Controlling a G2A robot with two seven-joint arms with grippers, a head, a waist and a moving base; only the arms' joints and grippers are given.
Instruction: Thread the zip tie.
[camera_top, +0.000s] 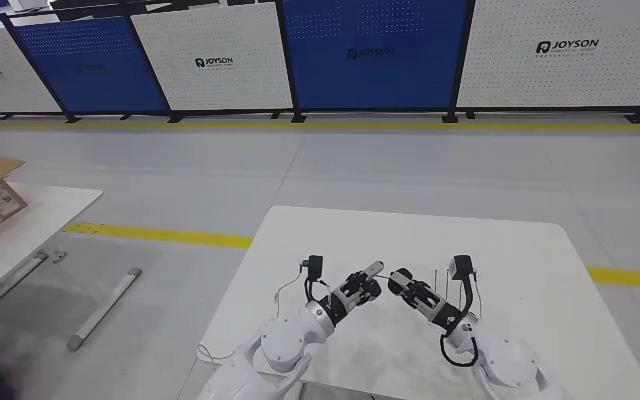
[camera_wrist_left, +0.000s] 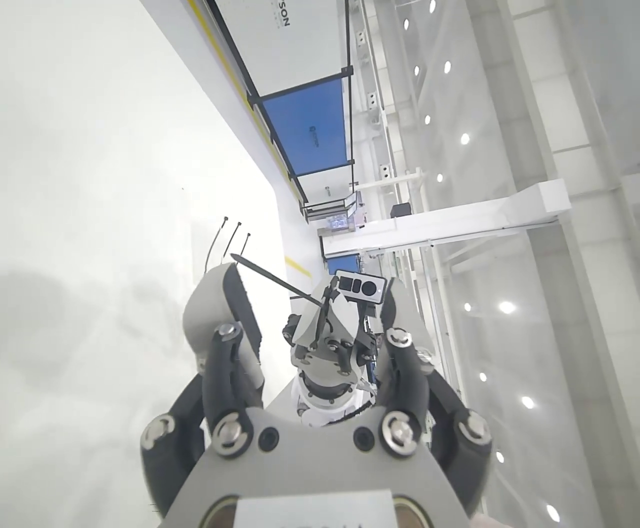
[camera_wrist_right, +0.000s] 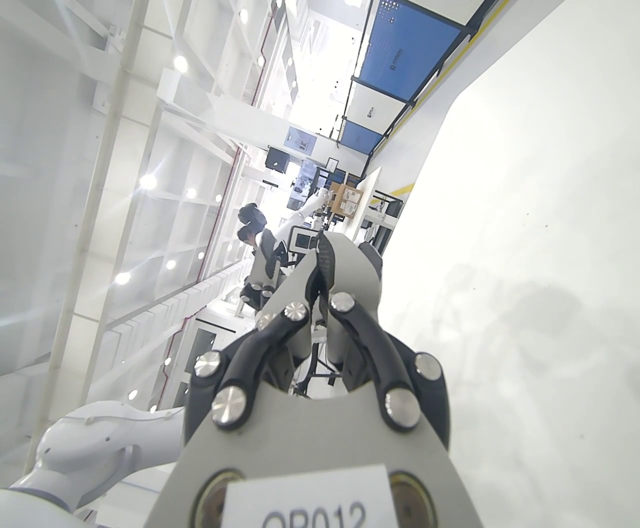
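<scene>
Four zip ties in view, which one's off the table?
The zip tie clamped in the right gripper, sticking out in the air. The other three lie side by side on the table.

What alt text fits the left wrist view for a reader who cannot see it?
The right gripper, straight ahead, pinches a thin black plastic zip tie whose free end slants toward one fingertip of the open left gripper. Beyond, three spare black zip ties lie side by side on the white table.
</scene>
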